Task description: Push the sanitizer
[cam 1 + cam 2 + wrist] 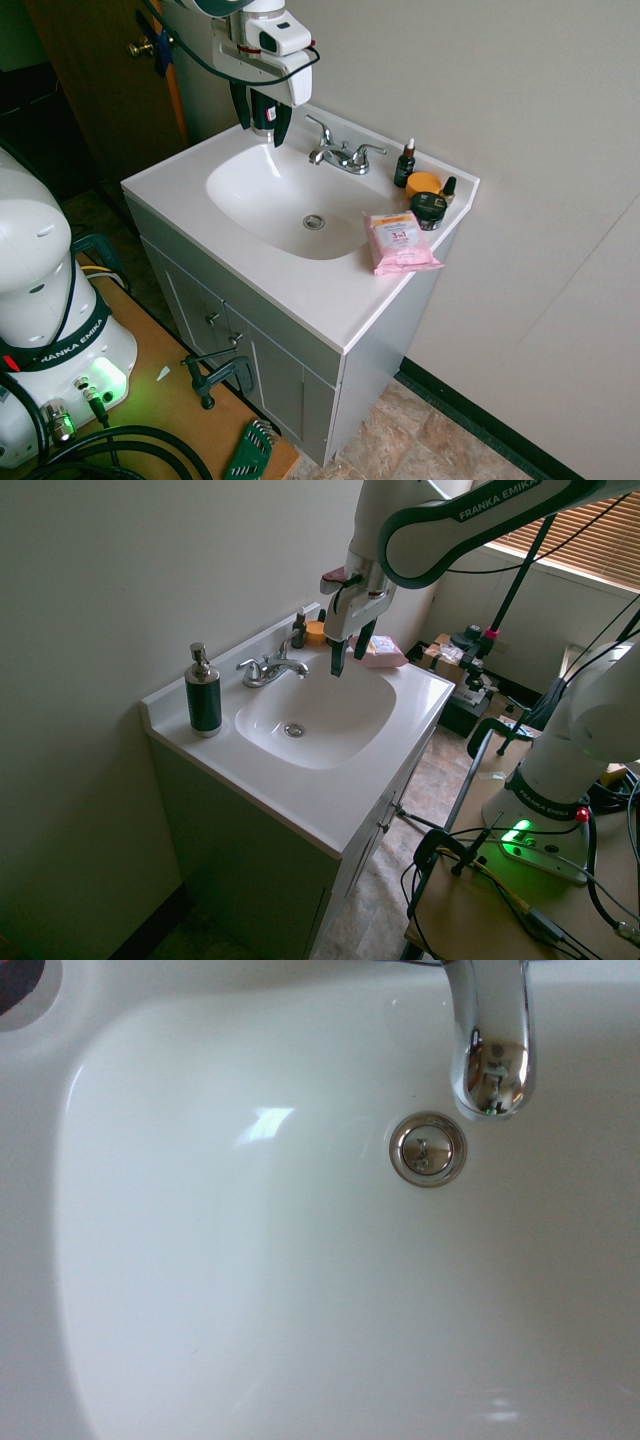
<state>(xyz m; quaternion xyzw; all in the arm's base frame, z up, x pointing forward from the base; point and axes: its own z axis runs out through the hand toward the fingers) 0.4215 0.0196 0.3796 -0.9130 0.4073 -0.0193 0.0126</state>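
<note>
The sanitizer (pixel 205 695), a tall dark green-black pump bottle with a silver head, stands upright on the back left corner of the white sink counter (pixel 300 800), against the wall. My gripper (pixel 348 663) hangs open above the basin, to the left of the faucet and well apart from the bottle, with nothing between its fingers. In the first exterior view the gripper (pixel 262 132) covers the far corner, so the bottle is mostly hidden there. A dark rounded shape (pixel 20 985) shows in a corner of the wrist view; what it is stays unclear.
A chrome faucet (pixel 270 668) stands at the back of the basin, with the drain (pixel 427 1148) below. On the counter's other end sit a small dropper bottle (pixel 405 165), a black jar, an orange tub and a pink wipes pack (pixel 400 242). The wall runs close behind.
</note>
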